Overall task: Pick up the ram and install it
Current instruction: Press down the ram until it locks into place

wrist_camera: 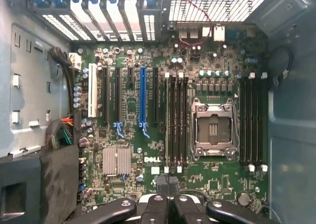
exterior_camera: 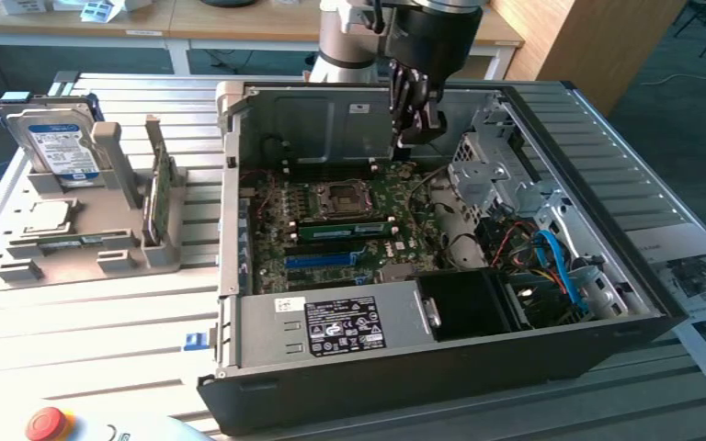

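Slatted bench (exterior_camera: 84, 322) w/ open PC case (exterior_camera: 451, 372): ram (exterior_camera: 157, 197) upright in grey rack (exterior_camera: 114, 257), exterior view's left, well apart from gripper (exterior_camera: 421, 136), closed, empty. Wrist view: motherboard (wrist_camera: 222, 179) below gripper (wrist_camera: 170, 182). Risk, imo: closed tips clip case wall.

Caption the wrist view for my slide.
Shut hand poised over the Dell motherboard, empty CPU socket in view, inside the open case.

Matt grey metal case (exterior_camera: 310, 119); glossy green motherboard (wrist_camera: 197, 177)
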`<state>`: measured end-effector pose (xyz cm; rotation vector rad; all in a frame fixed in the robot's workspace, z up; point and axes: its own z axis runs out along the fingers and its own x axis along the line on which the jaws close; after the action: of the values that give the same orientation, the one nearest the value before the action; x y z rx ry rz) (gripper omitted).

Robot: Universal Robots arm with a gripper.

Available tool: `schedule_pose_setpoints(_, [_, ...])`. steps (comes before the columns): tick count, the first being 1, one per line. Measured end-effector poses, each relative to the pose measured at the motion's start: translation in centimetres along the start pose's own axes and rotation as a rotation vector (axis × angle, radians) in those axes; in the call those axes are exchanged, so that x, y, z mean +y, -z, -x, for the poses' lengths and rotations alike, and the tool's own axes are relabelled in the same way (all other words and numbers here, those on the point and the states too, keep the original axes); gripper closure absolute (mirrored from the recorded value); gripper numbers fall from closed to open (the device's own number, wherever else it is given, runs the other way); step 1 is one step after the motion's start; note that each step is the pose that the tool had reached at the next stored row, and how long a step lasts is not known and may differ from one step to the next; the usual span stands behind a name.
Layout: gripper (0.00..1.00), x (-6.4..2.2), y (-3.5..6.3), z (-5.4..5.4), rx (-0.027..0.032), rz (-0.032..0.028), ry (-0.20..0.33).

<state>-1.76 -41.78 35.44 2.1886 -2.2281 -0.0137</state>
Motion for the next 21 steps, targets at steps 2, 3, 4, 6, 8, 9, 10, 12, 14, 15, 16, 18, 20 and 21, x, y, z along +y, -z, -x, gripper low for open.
schedule_pose_setpoints(2, [0.9, -0.17, 0.0, -0.04, 0.0, 0.0001, 0.0])
schedule_pose_setpoints(3, [0.9, -0.2, 0.0, -0.05, 0.0, 0.0001, 0.0])
schedule_pose_setpoints(4, [0.9, -0.21, 0.0, -0.05, 0.0, 0.0002, 0.0])
schedule_pose_setpoints(6, [0.9, -0.2, 0.0, -0.05, 0.0, 0.0002, 0.0])
schedule_pose_setpoints(8, [0.9, -0.21, 0.0, -0.05, 0.0, 0.0002, 0.0])
schedule_pose_setpoints(9, [0.9, -0.21, 0.01, -0.05, 0.0, 0.0002, 0.0])
schedule_pose_setpoints(10, [0.9, -0.21, 0.0, -0.05, 0.0, 0.0002, 0.0])
schedule_pose_setpoints(12, [0.9, -0.21, -0.01, -0.05, 0.0002, 0.0003, 0.0])
schedule_pose_setpoints(14, [0.9, -0.21, -0.06, -0.05, 0.0, 0.0001, 0.0])
schedule_pose_setpoints(15, [0.9, -0.21, -0.11, -0.05, -0.0001, 0.0001, 0.0])
schedule_pose_setpoints(16, [0.9, -0.21, -0.15, -0.05, -0.0001, 0.0001, 0.0])
schedule_pose_setpoints(18, [0.9, -0.21, -0.29, -0.05, -0.0001, 0.0002, 0.0])
schedule_pose_setpoints(20, [0.9, -0.22, -0.46, -0.05, -0.0001, 0.0002, 0.0])
schedule_pose_setpoints(21, [0.9, -0.22, -0.55, -0.05, 0.0, 0.0002, 0.0])
